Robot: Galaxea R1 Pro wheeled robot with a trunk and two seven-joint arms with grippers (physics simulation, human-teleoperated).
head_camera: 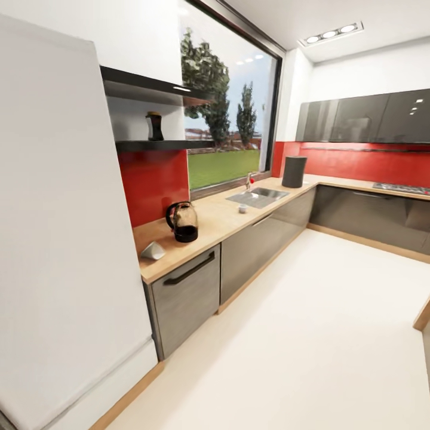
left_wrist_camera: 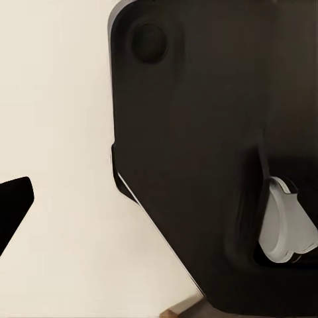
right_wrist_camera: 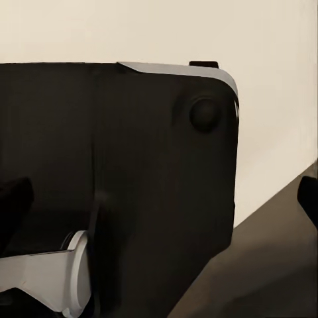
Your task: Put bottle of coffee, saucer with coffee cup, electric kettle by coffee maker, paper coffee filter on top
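where the head view looks down the kitchen, the wooden desk (head_camera: 227, 218) runs from the near left toward the far right corner, backed by a red wall panel. the electric kettle (head_camera: 183, 221) stands on it near the left end, dark with a see-through body and a curved handle. just nearer and to its left lies a small pale cone-like thing, the paper coffee filter (head_camera: 153, 250) as far as i can tell. on the dark kitchen shelf (head_camera: 156, 144) above stands the bottle of coffee (head_camera: 155, 126), dark and small, its label too blurred to read. farther along, a sink (head_camera: 258, 196) is set into the desk, with a tiny pale object (head_camera: 242, 208) beside it that i cannot identify. a dark grey cylinder (head_camera: 294, 171) stands at the far corner. a tall white panel fills the near left and cuts off the desk's end.

from the left wrist view, a dark robot body part (left_wrist_camera: 199, 152) fills most of the frame over pale floor; whether the fingers are apart or together i cannot tell.

from the right wrist view, a similar dark body part (right_wrist_camera: 119, 185) blocks the sight, and the state of the fingers cannot be told either.
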